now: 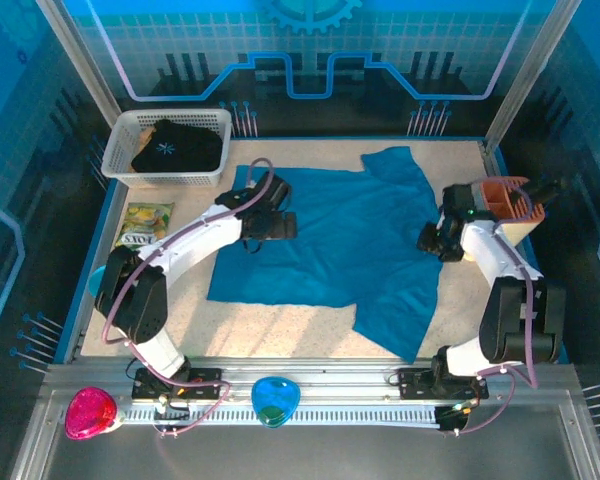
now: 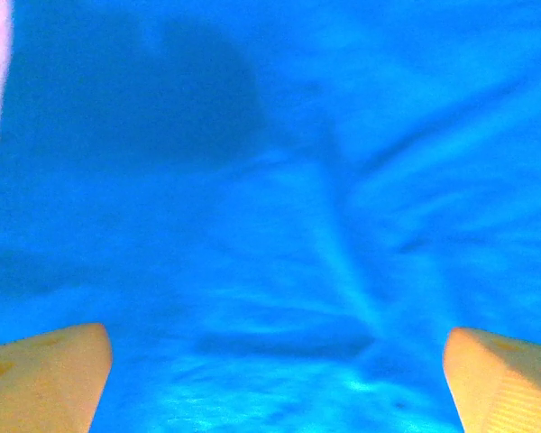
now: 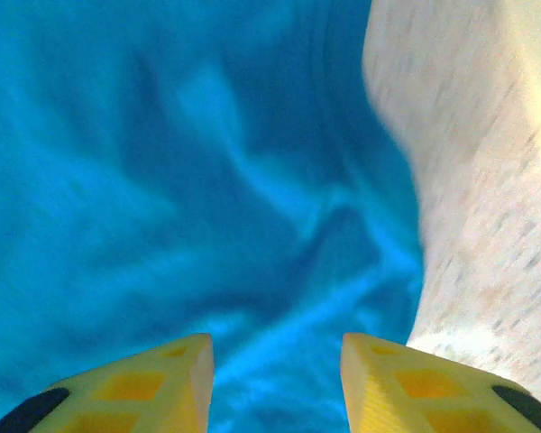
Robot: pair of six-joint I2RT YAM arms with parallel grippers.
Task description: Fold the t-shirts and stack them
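Near rail [image 1: 360,412]: metal strip at the desk's front edge, carrying both arm bases; a pink piece [image 1: 90,413] and a blue piece [image 1: 274,400] sit on it.
Left gripper [image 1: 286,225]: released, its yellow fingers [image 2: 45,374] spread wide. It is held up above the upper left part of the teal cloth, not touching it.
Right gripper [image 1: 429,240]: released, with a clear gap between its fingers [image 3: 144,392]. It sits at the shirt's right edge, where cloth meets bare desk.
Teal-blue t-shirt [image 1: 350,250]: spread out mid-desk between the two arms, lightly wrinkled, one sleeve pointing to the far side and its lower right corner reaching toward the rail.
Black t-shirt [image 1: 175,148]: bunched inside the basket, pale starburst print facing up.
Basket [image 1: 130,176]: white, slotted, in the far left corner of the desk.
Packet [image 1: 145,222]: yellow-green, lying just in front of the basket, left of the left arm.
Desk [image 1: 300,332]: pale and speckled, bare between the shirt and the rail.
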